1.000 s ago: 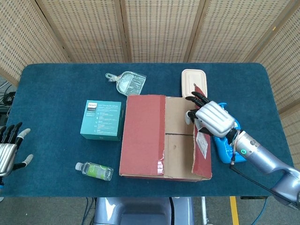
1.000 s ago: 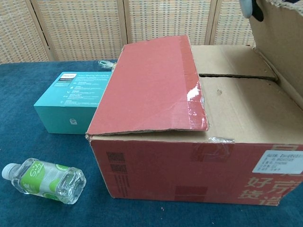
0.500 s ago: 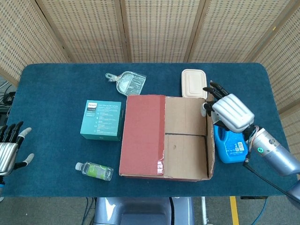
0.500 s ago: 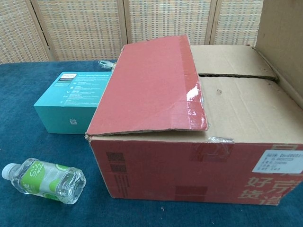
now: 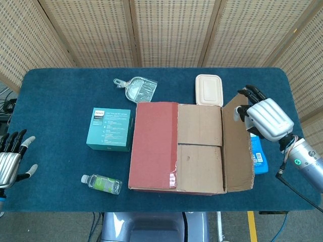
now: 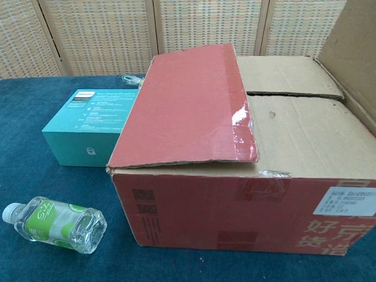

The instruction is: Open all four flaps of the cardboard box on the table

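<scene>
The cardboard box (image 5: 176,146) sits mid-table. Its red left flap (image 5: 154,143) lies closed over the top, and two brown inner flaps (image 5: 199,123) lie flat beside it. The right flap (image 5: 237,146) is folded outward, brown inside face up. My right hand (image 5: 265,118) grips that flap's far corner, thumb on the inner face and fingers behind the edge. At the table's left edge my left hand (image 5: 10,159) hangs open, holding nothing. In the chest view the box (image 6: 247,217) fills the frame, with the red flap (image 6: 188,106) down and the right flap (image 6: 352,53) leaning outward; neither hand shows.
A teal carton (image 5: 108,129) stands just left of the box, with a small water bottle (image 5: 102,183) in front of it. A clear dustpan (image 5: 136,89) and a white lidded container (image 5: 209,89) lie behind the box. A blue detergent bottle (image 5: 258,154) lies partly under the opened flap.
My right hand swung the right flap from leaning over the box, through upright, to folded outward on the right. It now covers part of the blue bottle. The left hand stayed still.
</scene>
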Controlling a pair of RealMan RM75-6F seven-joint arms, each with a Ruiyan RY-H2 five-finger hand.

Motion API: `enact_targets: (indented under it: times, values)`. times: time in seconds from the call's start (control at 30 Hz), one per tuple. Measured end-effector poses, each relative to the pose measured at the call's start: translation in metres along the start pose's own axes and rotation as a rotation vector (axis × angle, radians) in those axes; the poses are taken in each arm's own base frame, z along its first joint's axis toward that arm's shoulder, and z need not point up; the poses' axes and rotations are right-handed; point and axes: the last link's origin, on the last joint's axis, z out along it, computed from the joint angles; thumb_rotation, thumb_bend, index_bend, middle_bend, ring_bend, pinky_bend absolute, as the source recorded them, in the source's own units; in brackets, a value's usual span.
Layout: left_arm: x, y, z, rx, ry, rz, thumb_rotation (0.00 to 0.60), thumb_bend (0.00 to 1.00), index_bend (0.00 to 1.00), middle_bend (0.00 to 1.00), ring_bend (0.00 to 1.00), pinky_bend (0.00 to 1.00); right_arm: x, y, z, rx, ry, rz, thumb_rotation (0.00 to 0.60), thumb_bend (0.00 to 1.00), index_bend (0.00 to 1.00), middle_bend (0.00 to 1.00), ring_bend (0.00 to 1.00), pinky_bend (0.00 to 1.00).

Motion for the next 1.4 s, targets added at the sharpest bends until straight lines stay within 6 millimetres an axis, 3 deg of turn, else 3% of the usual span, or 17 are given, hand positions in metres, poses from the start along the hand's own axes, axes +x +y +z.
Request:
enact_targets:
  times: [0.47,0.67,0.93,1.1,1.4]
  values:
    - [0.005,0.002,0.004,-0.035,0.017,0.022,0.519,0.29,0.14,0.02,0.00,0.00,-0.011,0.023,-0.015,-0.081,-0.013,-0.039,0.600,1.00,0.48,0.57,0.13,0.02]
    - [0.008,0.005,0.008,-0.071,0.009,0.001,0.521,0.29,0.14,0.02,0.00,0.00,-0.023,0.031,-0.023,-0.120,-0.023,-0.018,0.600,1.00,0.36,0.46,0.12,0.02]
    - [0.023,0.018,0.022,-0.163,0.028,-0.009,0.521,0.30,0.13,0.02,0.00,0.00,-0.038,0.037,-0.036,-0.181,0.027,-0.002,0.600,0.95,0.23,0.27,0.01,0.02]
    - [0.031,0.028,0.033,-0.236,0.029,-0.007,0.520,0.30,0.11,0.02,0.00,0.00,-0.051,0.036,-0.046,-0.230,0.058,-0.021,0.600,0.89,0.20,0.23,0.00,0.02]
    - [0.052,0.058,0.058,-0.413,0.024,0.002,0.520,0.30,0.09,0.00,0.00,0.00,-0.084,0.032,-0.073,-0.364,0.058,-0.005,0.600,0.90,0.15,0.17,0.00,0.02]
